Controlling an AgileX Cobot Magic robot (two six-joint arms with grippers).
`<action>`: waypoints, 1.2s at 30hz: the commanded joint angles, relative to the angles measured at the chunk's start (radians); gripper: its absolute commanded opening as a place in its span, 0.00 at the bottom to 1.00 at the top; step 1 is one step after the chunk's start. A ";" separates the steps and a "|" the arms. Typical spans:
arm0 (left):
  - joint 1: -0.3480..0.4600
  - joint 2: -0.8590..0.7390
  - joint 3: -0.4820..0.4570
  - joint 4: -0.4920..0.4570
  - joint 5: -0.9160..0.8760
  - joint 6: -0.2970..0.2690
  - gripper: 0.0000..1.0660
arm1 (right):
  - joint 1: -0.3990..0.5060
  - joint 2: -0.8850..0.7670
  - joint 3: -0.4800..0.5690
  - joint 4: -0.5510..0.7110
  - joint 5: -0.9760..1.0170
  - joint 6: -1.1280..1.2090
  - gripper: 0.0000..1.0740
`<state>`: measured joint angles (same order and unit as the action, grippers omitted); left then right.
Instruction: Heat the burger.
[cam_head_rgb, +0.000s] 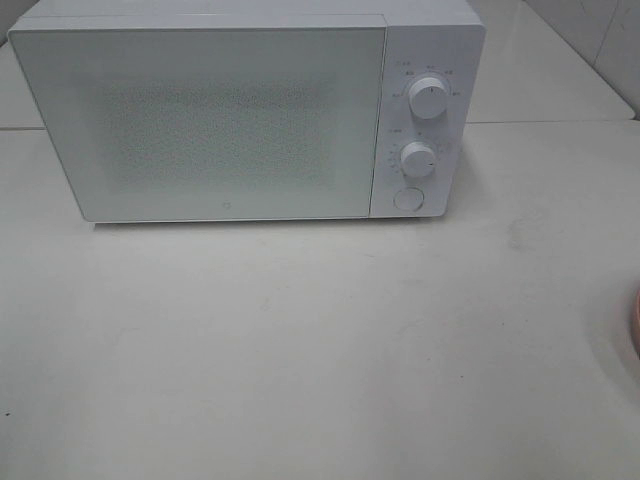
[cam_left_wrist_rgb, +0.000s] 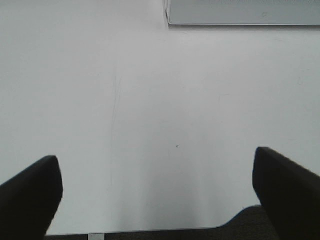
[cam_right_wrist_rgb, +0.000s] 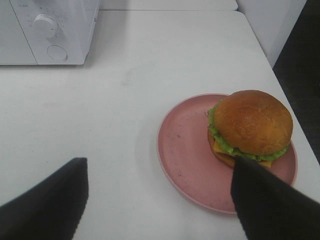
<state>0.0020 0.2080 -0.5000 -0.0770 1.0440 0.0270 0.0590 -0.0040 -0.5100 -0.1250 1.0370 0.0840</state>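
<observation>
White table (cam_head_rgb: 320, 350) with microwave (cam_head_rgb: 250, 110) and pink plate (cam_right_wrist_rgb: 185, 150) (burger-laden)

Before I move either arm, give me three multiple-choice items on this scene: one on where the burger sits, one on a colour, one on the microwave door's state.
1. Where is the burger?
A. Inside the microwave
B. On the plate, toward one edge
C. Bare on the table

2. What colour is the plate?
A. Pink
B. Blue
C. White

3. How is the microwave door?
A. Wide open
B. Removed
C. Shut

Answers:
1 B, the right wrist view shows the burger resting on the plate, off its centre.
2 A, the rim and bare surface of the plate are pink.
3 C, in the exterior high view the door lies flush with the front beside the control panel.
</observation>
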 joint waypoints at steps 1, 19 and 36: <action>0.000 -0.018 0.003 -0.001 -0.016 -0.011 0.92 | -0.005 -0.026 0.005 0.003 -0.004 0.000 0.71; 0.087 -0.243 0.003 -0.003 -0.017 -0.011 0.92 | -0.005 -0.023 0.005 0.003 -0.004 -0.001 0.71; 0.090 -0.242 0.003 -0.002 -0.017 -0.011 0.92 | -0.005 -0.021 0.005 0.003 -0.004 -0.002 0.71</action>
<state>0.0950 -0.0030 -0.5000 -0.0770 1.0350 0.0240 0.0590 -0.0040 -0.5100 -0.1250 1.0370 0.0840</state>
